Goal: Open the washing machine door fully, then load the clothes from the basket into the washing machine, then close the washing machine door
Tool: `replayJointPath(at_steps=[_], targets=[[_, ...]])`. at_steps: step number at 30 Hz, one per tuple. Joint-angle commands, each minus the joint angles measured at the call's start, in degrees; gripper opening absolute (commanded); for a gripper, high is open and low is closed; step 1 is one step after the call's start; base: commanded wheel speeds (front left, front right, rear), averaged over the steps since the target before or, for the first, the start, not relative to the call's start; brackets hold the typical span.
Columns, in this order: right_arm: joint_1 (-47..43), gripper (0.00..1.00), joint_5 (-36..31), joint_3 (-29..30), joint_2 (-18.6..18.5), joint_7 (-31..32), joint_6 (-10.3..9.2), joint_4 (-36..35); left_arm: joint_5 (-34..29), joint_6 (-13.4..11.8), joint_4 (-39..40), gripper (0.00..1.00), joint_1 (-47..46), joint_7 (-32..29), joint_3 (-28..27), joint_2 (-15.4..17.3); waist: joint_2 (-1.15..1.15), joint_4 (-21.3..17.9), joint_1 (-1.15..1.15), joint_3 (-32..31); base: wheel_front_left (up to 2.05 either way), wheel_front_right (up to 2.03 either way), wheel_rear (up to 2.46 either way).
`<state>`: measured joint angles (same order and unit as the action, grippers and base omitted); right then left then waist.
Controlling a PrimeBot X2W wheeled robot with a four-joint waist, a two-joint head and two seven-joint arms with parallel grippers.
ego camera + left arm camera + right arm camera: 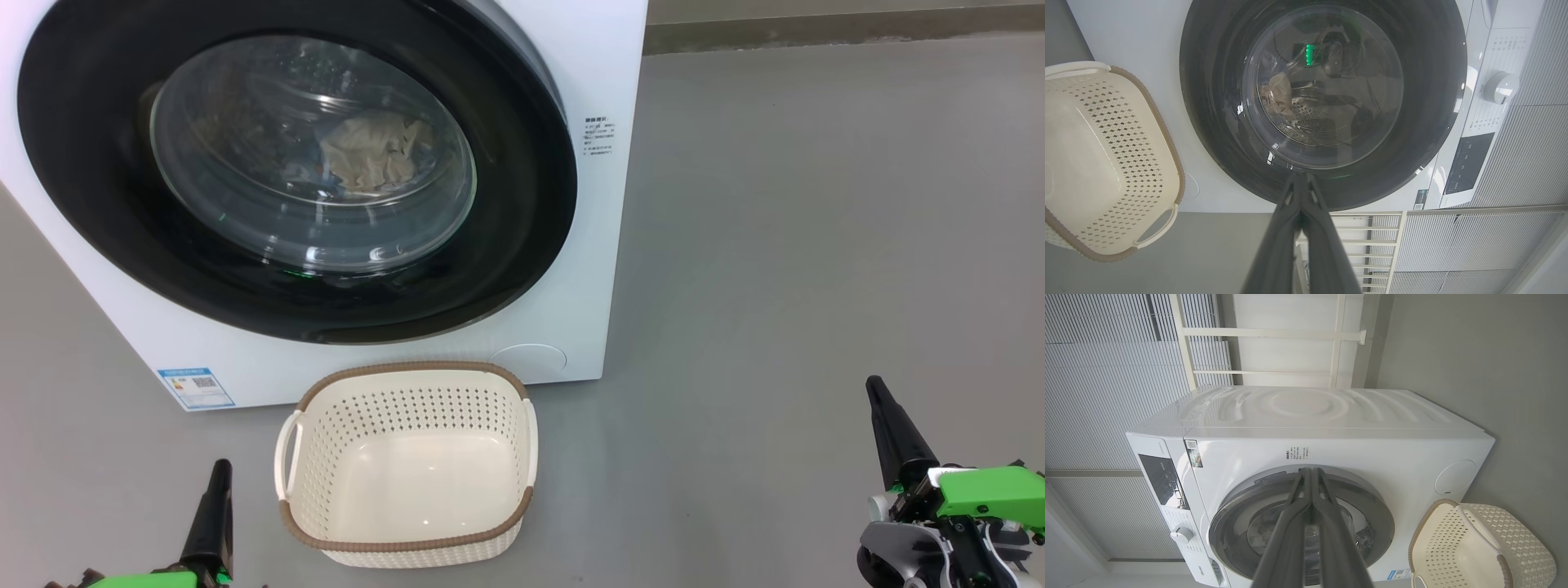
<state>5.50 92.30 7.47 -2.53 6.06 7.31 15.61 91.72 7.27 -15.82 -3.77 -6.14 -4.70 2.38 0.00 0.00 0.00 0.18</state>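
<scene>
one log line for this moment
washing machine door: looks closed | clothes: inside, behind the door | basket: empty, on floor | left gripper: shut, empty | right gripper: shut, empty

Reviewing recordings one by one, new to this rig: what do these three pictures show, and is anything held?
A wheeled robot with two arms, each ending in a dark two-fingered claw. One picture looks down from its head: left claw lower left, right claw lower right. The others look along each claw's fingers from the wrists. On the grey floor stand a white front-loading washing machine, its round black-rimmed glass door closed, and an empty cream perforated plastic basket with a brown rim. Pale fabric lies in the drum behind the glass. Both claws are shut, holding nothing.
</scene>
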Motion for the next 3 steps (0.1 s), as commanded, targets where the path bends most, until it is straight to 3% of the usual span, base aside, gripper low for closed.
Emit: replayJointPath(at_steps=[1,3], targets=[[0.7,0.00,-0.1,-1.0,-0.5,0.4,0.18,-1.6,0.4,0.2,1.8,0.00,-2.4,-0.4,-1.9,0.5,0.00,0.0,0.00,0.0,0.00,0.00,0.00],[0.7,0.00,-0.1,-1.0,-0.4,0.4,0.18,-1.6,0.4,0.2,1.8,0.00,-2.4,-0.4,-1.9,0.5,0.00,0.0,0.00,0.0,0.00,0.00,0.00]])
